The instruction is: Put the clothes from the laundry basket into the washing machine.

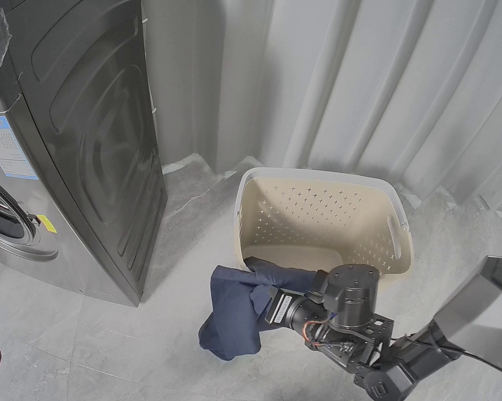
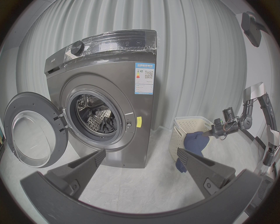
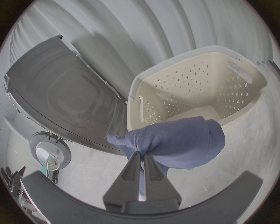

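We see a pale pleated curtain (image 1: 380,74) hanging full-length across the whole back of the room, folds bunching a little at the bottom. The floor (image 1: 112,346) is light grey stone-look tile with faint veining, thin grout lines and a slight gloss. Light reads soft and even to us, with diffuse shadows.

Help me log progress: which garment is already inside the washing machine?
The dark garment lying in the drum. The blue garment is outside, pinched by the right hand, draped over the basket's rim.
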{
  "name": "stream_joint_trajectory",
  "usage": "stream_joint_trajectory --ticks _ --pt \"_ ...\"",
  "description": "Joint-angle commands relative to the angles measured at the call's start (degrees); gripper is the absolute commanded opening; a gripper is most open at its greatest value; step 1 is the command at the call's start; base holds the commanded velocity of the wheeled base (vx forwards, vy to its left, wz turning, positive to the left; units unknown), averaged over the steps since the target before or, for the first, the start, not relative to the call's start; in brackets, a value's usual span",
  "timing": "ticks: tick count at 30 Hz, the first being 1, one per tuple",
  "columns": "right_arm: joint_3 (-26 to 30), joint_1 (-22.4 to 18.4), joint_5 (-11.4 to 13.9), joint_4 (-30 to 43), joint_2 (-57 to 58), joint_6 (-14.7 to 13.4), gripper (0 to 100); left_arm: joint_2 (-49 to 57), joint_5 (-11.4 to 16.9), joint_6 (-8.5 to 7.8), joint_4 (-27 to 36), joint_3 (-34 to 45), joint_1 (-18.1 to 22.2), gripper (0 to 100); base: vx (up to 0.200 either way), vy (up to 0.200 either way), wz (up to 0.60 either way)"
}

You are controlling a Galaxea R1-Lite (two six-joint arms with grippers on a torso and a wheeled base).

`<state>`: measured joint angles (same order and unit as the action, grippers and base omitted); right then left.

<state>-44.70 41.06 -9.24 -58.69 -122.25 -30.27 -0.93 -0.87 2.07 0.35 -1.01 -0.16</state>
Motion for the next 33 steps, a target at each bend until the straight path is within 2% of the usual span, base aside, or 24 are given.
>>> stream_joint_trajectory --ticks 1,6,7,8,14,16,19,20,21,22,25,33 --pt "7.53 -0.01 1.15 -1.61 10.1 0.3 0 0.57 -0.01 -0.05 0.0 0.84 -0.02 100 0.0 0.0 0.0" --pt "8.67 -0.72 1.24 -2.22 6.14 1.18 0 0.57 -0.01 -0.14 -0.09 0.84 -0.02 100 0.0 0.0 0.0" --pt "8.32 -1.33 1.24 -2.66 2.89 2.23 0 0.57 -0.01 -0.05 -0.09 0.84 -0.02 100 0.0 0.0 0.0" --pt "8.05 -1.51 1.24 -2.84 1.49 2.85 100 0.57 -0.01 -0.05 0.0 0.84 -0.02 100 0.0 0.0 0.0" --pt "7.09 -1.42 1.51 -6.44 -2.56 3.99 100 0.57 -0.01 0.04 0.0 0.84 -0.02 100 0.0 0.0 0.0" --pt "7.09 -1.6 1.51 -6.44 -3.0 4.78 100 0.57 -0.01 0.04 0.0 0.84 -0.02 100 0.0 0.0 0.0" --pt "7.7 -3.97 1.42 -5.65 -3.79 7.42 100 0.57 -0.01 0.04 0.0 0.84 -0.02 100 0.0 0.0 0.0" --pt "7.7 -3.97 1.42 -5.65 -3.79 7.42 100 0.57 -0.01 0.04 0.0 0.84 -0.02 100 0.0 0.0 0.0" --pt "7.44 -6.17 1.42 -5.83 -5.28 10.32 100 0.57 -0.01 0.04 0.0 0.84 -0.02 100 0.0 0.0 0.0" --pt "7.09 -7.22 1.33 -5.91 -6.25 11.9 100 0.57 -0.01 0.04 -0.09 0.84 -0.02 100 0.0 0.0 0.0" --pt "5.42 -9.51 0.98 -6.44 -8.45 14.54 100 0.57 -0.01 0.04 -0.09 0.84 0.07 100 0.0 0.0 0.0" --pt "-1.88 -10.03 1.07 -5.74 -11.79 14.98 100 0.57 -0.01 0.04 0.0 0.84 0.07 100 0.0 0.0 0.0"
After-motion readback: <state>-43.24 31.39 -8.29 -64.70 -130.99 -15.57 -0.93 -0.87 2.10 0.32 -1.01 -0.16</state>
